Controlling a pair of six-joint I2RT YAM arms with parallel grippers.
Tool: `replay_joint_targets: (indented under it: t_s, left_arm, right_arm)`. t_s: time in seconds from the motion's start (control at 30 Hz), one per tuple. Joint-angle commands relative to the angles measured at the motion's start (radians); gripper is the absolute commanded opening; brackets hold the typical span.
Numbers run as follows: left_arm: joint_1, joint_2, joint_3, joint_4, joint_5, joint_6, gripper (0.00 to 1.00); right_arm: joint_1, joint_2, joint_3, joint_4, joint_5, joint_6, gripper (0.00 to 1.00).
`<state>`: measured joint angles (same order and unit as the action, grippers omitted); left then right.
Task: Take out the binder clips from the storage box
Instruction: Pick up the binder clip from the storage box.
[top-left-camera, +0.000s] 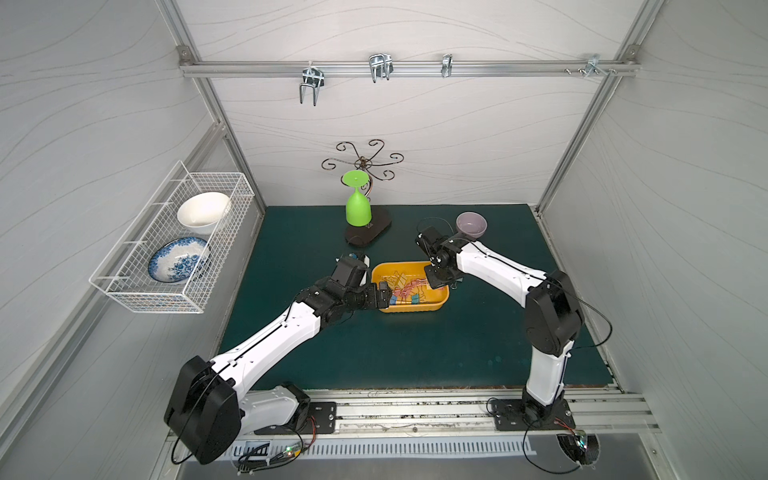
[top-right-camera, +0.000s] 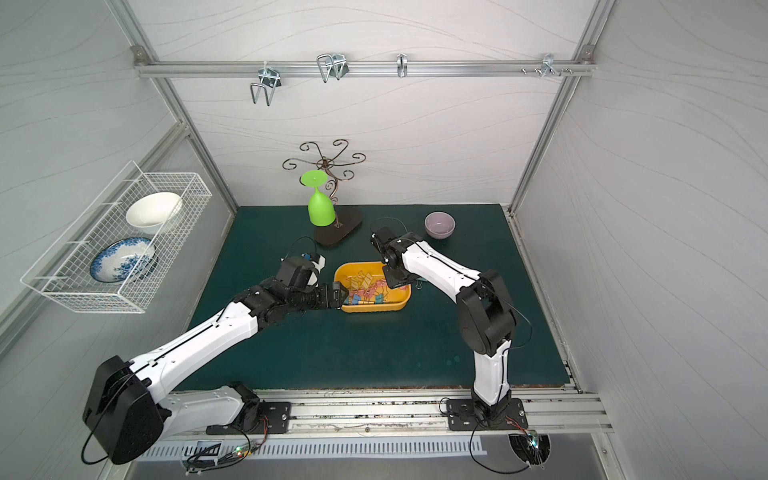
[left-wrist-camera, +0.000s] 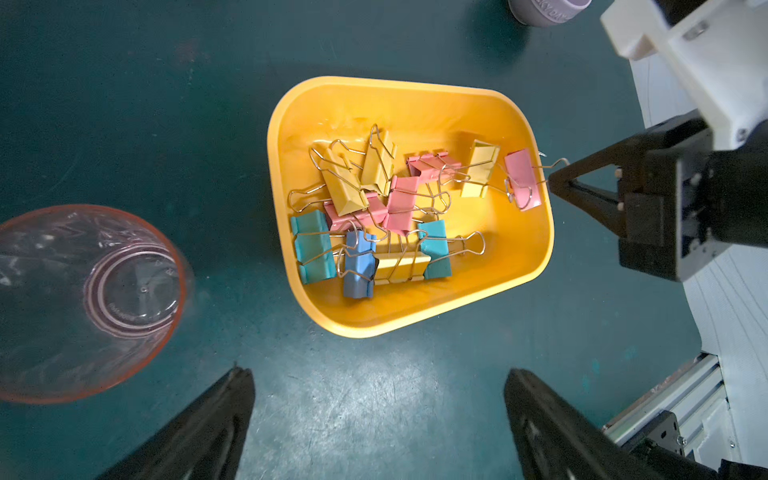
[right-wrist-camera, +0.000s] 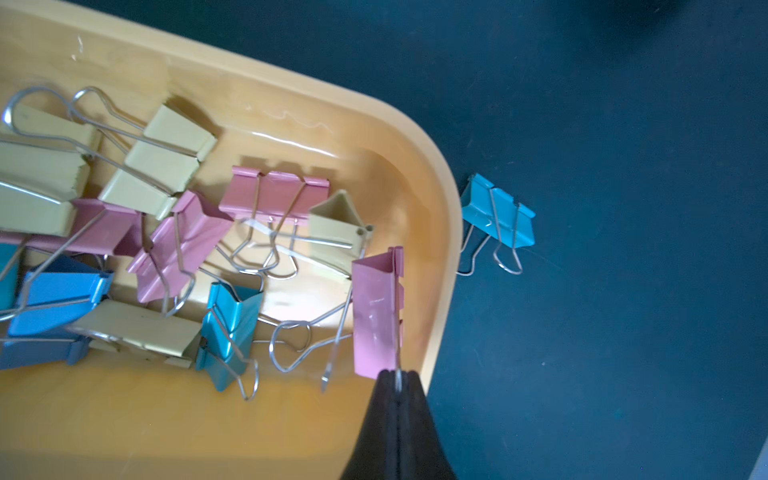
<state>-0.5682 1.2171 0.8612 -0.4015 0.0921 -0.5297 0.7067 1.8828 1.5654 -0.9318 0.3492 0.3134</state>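
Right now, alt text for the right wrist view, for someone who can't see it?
The right pincer is shut on the wire handle of a pink binder clip near a corner of the yellow storage box. Yellow, pink, teal and blue clips lie jumbled inside; one teal clip lies outside on the dark mat.

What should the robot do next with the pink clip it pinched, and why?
Probably lift it straight up and carry it over the rim. The right gripper is shut on the wire handle of the pink clip, which is inside the storage box by its rim; a teal clip already lies outside on the mat.
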Motion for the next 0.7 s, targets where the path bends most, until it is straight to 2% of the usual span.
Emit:
replay_joint_targets:
  t_s: [0.0, 0.37, 0.67]
  left_arm:
    - [0.002, 0.006, 0.022, 0.041, 0.03, -0.013, 0.98]
    - [0.002, 0.04, 0.016, 0.047, 0.082, -0.027, 0.98]
    - [0.002, 0.074, 0.043, 0.051, 0.106, -0.027, 0.98]
  right_arm:
    - [0.006, -0.055, 0.01, -0.055, 0.047, -0.008, 0.0]
    - [0.004, -0.138, -0.035, -0.037, 0.033, 0.016, 0.0]
    - [-0.03, -0.239, -0.122, 0.051, -0.032, 0.059, 0.0]
